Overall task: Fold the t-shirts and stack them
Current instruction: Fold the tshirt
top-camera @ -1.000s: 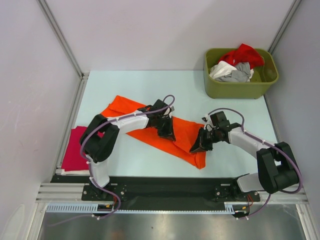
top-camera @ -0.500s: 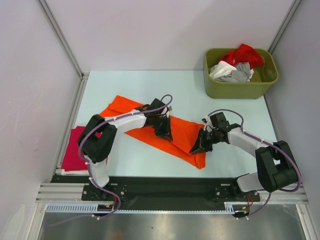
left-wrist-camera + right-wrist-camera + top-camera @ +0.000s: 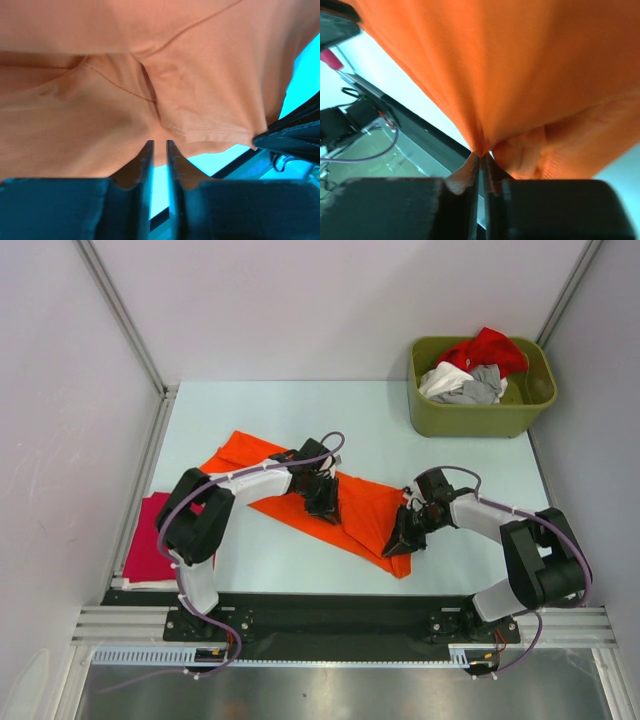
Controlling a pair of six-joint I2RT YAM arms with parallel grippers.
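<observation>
A pale blue worktop (image 3: pixel 260 410) sits boxed in by plain white walls (image 3: pixel 300 300), with a black rail (image 3: pixel 330 615) along its near edge. In the far right corner an olive-green bin (image 3: pixel 470 420) holds a red tee (image 3: pixel 490 348), a white tee (image 3: pixel 443 380) and a grey tee (image 3: pixel 485 388). A magenta t-shirt (image 3: pixel 150 535) lies at the left edge. The orange t-shirt (image 3: pixel 365 505) sprawls diagonally mid-worktop. The left tool (image 3: pixel 160 142) stands a crack apart at its hem, grip unclear. The right tool (image 3: pixel 482 155) pinches its near-right corner tight.
</observation>
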